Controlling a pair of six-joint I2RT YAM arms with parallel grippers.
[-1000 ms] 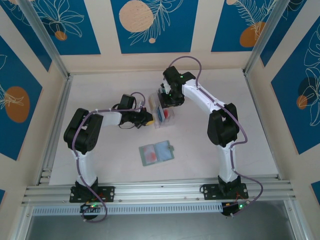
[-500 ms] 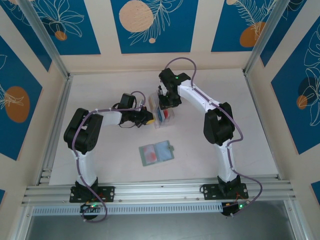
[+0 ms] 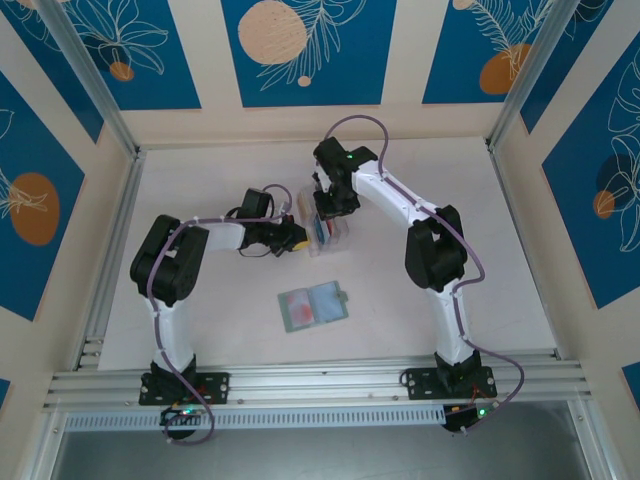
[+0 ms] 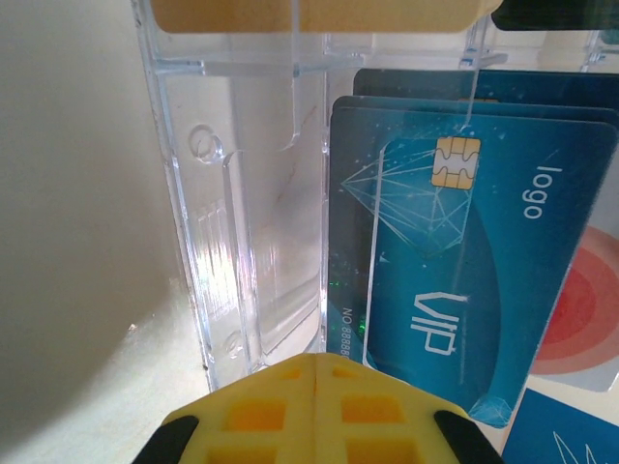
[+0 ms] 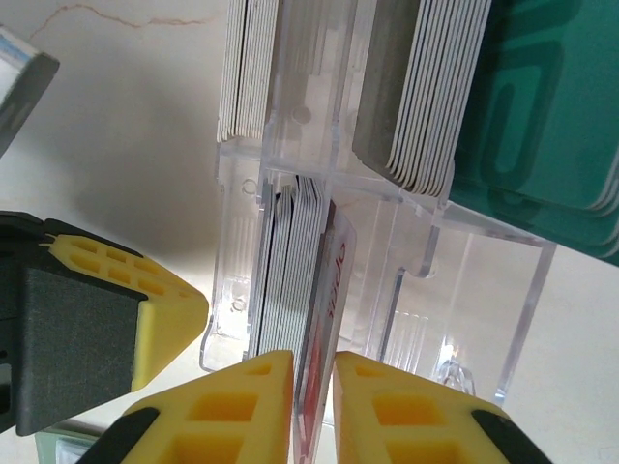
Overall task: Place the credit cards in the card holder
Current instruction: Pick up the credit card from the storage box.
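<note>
A: At the bottom edge of the right wrist view, we see the right gripper (image 5: 312,391) with its yellow fingers on either side of a red card (image 5: 326,290). It is closing on the card, which is edge-on to us.

B: Agreed. The card stands in a slot of the clear rack (image 5: 426,280), beside a pack of pale cards (image 5: 285,261). We also see teal cards (image 5: 551,126) in the upper right of that frame.

A: And the left gripper (image 4: 317,401)?

B: At the bottom of its own wrist view we find the fingers shut together, holding nothing, just beside the rack's base. Ahead of them stand blue cards (image 4: 464,251) in the rack.

A: The card holder (image 3: 313,306)?

B: From above, it lies open on the table (image 3: 200,180) in the lower centre — well apart from the rack, below both grippers in the frame.
</note>
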